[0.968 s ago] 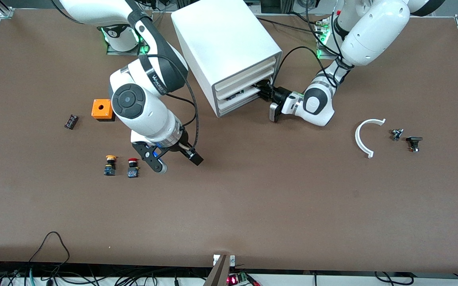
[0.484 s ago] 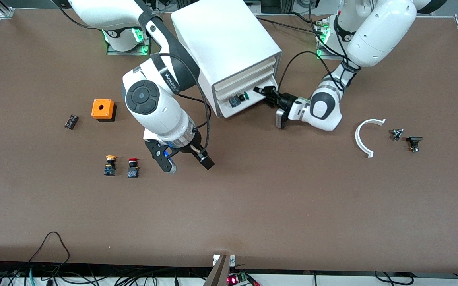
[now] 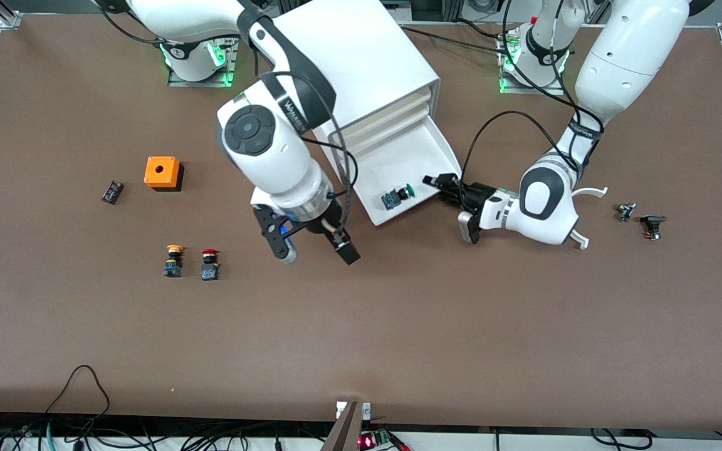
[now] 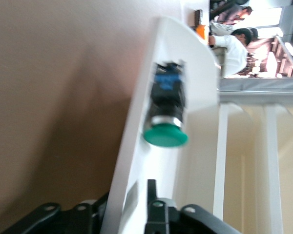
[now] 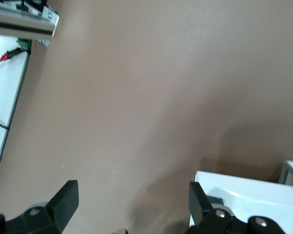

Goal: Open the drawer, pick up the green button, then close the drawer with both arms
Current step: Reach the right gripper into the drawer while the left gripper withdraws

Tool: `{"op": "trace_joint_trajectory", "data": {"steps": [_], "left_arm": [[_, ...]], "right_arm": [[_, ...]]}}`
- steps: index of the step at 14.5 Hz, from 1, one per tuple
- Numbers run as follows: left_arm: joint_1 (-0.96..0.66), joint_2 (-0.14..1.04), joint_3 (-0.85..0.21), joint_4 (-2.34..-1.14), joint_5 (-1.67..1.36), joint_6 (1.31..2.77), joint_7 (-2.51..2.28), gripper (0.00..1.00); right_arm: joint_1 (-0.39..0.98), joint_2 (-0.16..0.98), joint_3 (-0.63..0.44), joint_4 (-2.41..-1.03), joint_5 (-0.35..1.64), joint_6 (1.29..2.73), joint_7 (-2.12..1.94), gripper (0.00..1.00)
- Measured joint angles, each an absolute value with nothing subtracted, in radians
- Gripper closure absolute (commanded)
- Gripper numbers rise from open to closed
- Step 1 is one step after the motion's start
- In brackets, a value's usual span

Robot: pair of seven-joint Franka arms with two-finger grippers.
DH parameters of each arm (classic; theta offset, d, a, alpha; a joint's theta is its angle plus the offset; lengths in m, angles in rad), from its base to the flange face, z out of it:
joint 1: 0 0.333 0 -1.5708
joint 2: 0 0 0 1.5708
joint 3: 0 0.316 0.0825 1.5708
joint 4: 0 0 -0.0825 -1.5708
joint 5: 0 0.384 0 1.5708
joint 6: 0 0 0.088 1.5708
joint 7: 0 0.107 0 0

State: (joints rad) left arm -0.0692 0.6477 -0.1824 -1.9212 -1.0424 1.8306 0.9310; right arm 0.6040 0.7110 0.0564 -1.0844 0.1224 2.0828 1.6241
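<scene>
The lowermost drawer (image 3: 412,155) of the white cabinet (image 3: 348,56) is pulled well out. The green-capped button (image 3: 397,196) lies on its side in it, near the front wall. My left gripper (image 3: 444,183) is opening around the drawer's front wall at the corner toward the left arm's end. In the left wrist view the wall (image 4: 136,146) runs between the fingers of the left gripper (image 4: 130,199), with the button (image 4: 166,117) just inside. My right gripper (image 3: 318,255) is open and empty over the table by the drawer's other front corner (image 5: 244,195); the right wrist view shows this gripper (image 5: 132,204) above bare table.
An orange box (image 3: 162,171), a small black part (image 3: 112,191), a yellow-capped button (image 3: 173,260) and a red-capped button (image 3: 210,264) sit toward the right arm's end. A white curved piece (image 3: 590,193) and small dark parts (image 3: 626,212) (image 3: 652,225) lie by the left arm.
My left gripper has pulled the drawer out toward the front camera, uncovering the green button. My right arm has moved toward the drawer with its gripper still open.
</scene>
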Motion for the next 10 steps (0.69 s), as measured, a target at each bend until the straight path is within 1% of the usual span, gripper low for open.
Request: {"op": "trace_joint_trajectory", "data": {"steps": [3,5,10], "left_arm": [[-0.068,0.647,-0.177,-1.913,-1.039,1.837,0.908,0.0],[-0.064,0.631,-0.175,-1.895,-0.987,1.814,0.831,0.0],[-0.045,0.539,-0.17,-1.788,-0.772,1.667,0.602,0.0]], "right_arm": [[0.656,0.719,0.056,-1.084,0.122,2.085,1.7,0.0],[0.685,0.732,0.055,-1.084,0.122,2.085,1.744,0.0],[0.75,0.807,0.053,-1.085,0.073,2.086,1.832,0.0]]}}
